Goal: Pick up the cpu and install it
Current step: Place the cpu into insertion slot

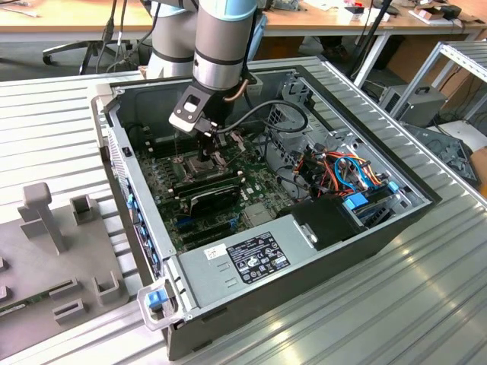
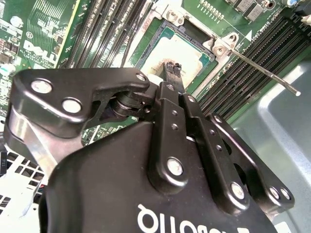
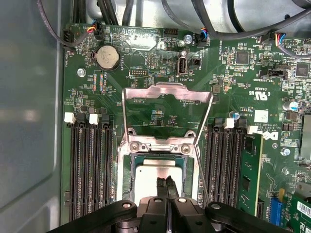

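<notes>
First wrist view: flat cpu (image 3: pixel 146 182) (dull, square)

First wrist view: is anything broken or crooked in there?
Nothing looks broken. The metal frame is flipped open, its lever sticks up, and the cpu lies square in the socket under the gripper.

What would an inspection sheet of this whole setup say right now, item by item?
Surface: slatted metal table carrying an open computer case.
Job's things: the cpu lies flat in its socket, retaining frame raised.
Clutter: grey moulded holders at the exterior view's left.
Grippers: gripper shut, tips over the cpu's face.
Cables: coloured wire bundle inside the case; black cable off the wrist.
Surroundings: wooden desks, office chair base.
</notes>
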`<state>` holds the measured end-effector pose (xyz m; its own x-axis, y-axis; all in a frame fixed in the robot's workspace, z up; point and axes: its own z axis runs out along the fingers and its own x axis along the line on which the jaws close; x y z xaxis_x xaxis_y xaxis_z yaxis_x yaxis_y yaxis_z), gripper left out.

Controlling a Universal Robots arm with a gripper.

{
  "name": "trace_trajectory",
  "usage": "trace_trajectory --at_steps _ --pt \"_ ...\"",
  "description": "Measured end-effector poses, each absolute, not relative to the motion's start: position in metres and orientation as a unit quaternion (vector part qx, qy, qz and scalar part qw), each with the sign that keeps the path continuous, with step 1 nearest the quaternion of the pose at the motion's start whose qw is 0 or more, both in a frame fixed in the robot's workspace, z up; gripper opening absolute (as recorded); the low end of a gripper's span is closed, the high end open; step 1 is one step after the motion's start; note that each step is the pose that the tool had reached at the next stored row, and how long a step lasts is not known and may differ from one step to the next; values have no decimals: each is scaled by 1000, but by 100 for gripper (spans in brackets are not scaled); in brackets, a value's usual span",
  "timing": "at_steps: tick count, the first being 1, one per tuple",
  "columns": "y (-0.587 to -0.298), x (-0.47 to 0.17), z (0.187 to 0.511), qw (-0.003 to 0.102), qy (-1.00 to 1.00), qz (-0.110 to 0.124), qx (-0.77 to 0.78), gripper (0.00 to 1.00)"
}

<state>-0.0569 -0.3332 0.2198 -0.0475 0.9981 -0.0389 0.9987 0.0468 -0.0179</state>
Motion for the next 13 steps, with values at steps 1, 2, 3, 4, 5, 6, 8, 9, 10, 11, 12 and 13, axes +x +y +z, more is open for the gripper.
trace_trajectory --at_steps 1,2,3,4,5,6,8,9,10,11,12,13 --pt "-333 -57 220 8 723 -20 690 11" --pt "-333 -57 220 8 723 -20 690 11" --pt "-333 -57 220 8 723 -20 690 11" --pt "-333 -57 220 8 723 -20 690 11" --pt "-333 -57 220 8 723 -20 690 11" --pt "-333 -57 222 9 723 -21 690 11" --pt "-333 -57 226 10 723 -22 690 11" --pt "-333 -57 226 10 723 -22 690 11" --pt "-333 -57 228 11 723 -23 690 11" --pt "-333 -57 229 11 723 -24 690 11" --pt "-333 -57 230 12 723 -24 690 11" --pt "-333 -57 232 12 723 -24 690 11"
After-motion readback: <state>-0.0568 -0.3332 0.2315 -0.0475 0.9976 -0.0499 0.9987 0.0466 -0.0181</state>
